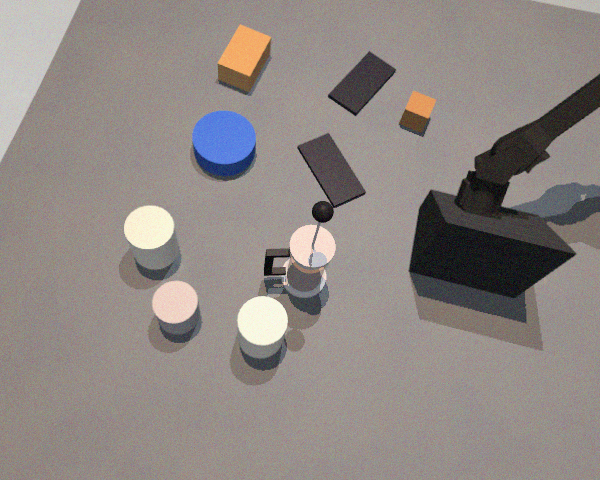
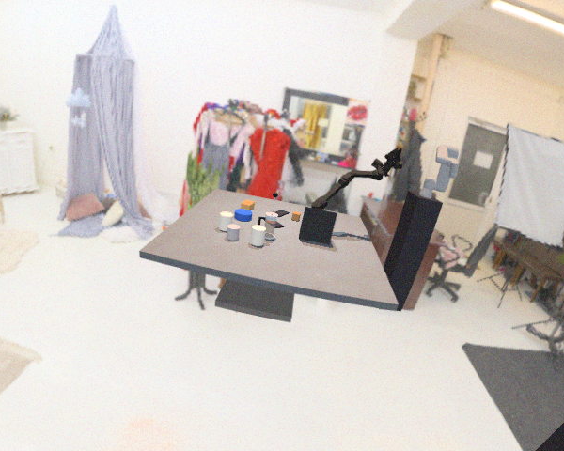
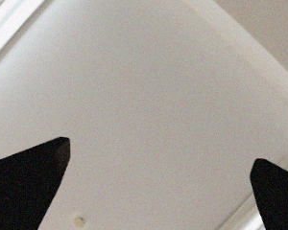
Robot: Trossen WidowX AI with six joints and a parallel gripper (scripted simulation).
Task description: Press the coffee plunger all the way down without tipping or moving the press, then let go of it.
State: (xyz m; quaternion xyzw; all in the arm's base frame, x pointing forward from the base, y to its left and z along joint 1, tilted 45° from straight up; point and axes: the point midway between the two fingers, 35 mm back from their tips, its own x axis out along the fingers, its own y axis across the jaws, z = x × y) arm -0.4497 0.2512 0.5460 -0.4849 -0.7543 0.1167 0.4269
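The coffee press [image 1: 304, 281] [image 2: 271, 225] stands upright on the table, a clear body with a pale pink lid [image 1: 310, 242] [image 2: 271, 214] and a black handle on its left side in the top view. Its plunger is up: a thin rod rises well above the lid to a round black knob [image 1: 322, 211] [image 2: 275, 194]. My gripper [image 2: 397, 153] [image 3: 162, 158] is open and empty, raised high to the right of the press in the exterior view, far from the knob. The wrist view shows the two fingers wide apart against the ceiling; the press is not in that view.
Two cream cylinders [image 1: 262, 321] [image 1: 149, 227] and a pink one [image 1: 174, 302] stand near the press. A blue disc [image 1: 224, 137], two orange blocks [image 1: 244, 51] [image 1: 419, 104] and two flat dark plates [image 1: 362, 82] [image 1: 331, 169] lie beyond. A black box-like base [image 1: 465, 248] stands right.
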